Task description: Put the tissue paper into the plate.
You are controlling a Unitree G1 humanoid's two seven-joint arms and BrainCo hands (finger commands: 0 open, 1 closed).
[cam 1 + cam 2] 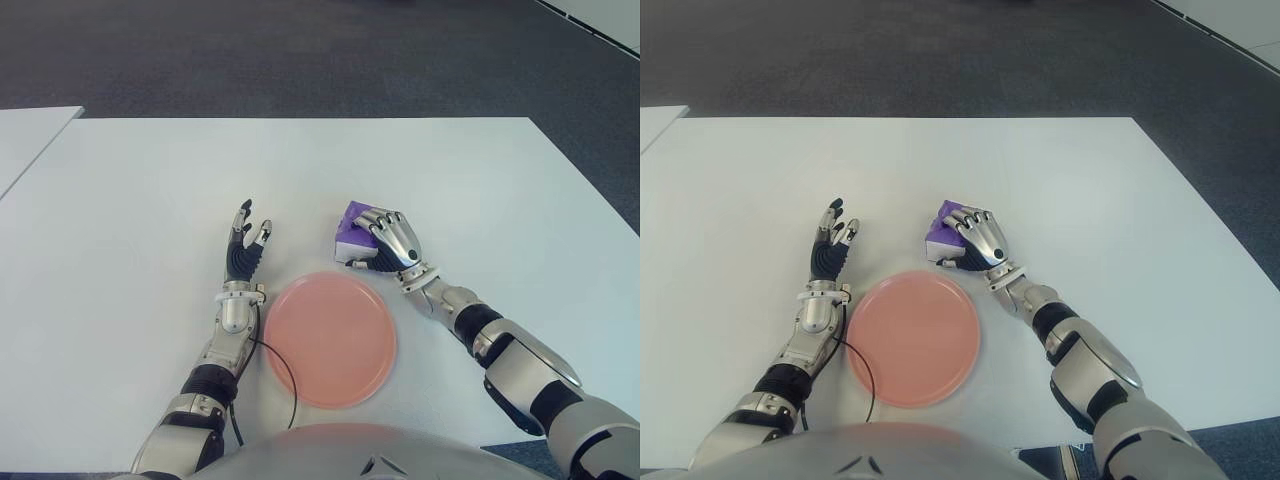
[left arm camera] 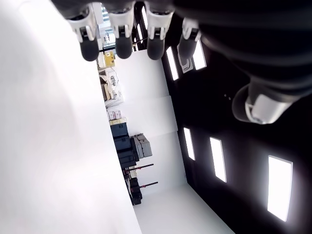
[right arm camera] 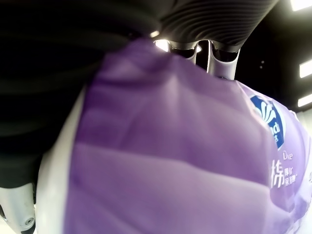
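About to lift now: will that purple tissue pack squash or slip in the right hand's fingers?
Probably it squashes a little: the tissue pack shows soft creased wrap where the right hand curls over it. The glossy film could slip, so grip evenly. It looks small and likely light, an easy carry to the plate. The left hand is open beside the plate.

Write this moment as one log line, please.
right hand: shut on tissue pack | plate: empty | left hand: open, idle
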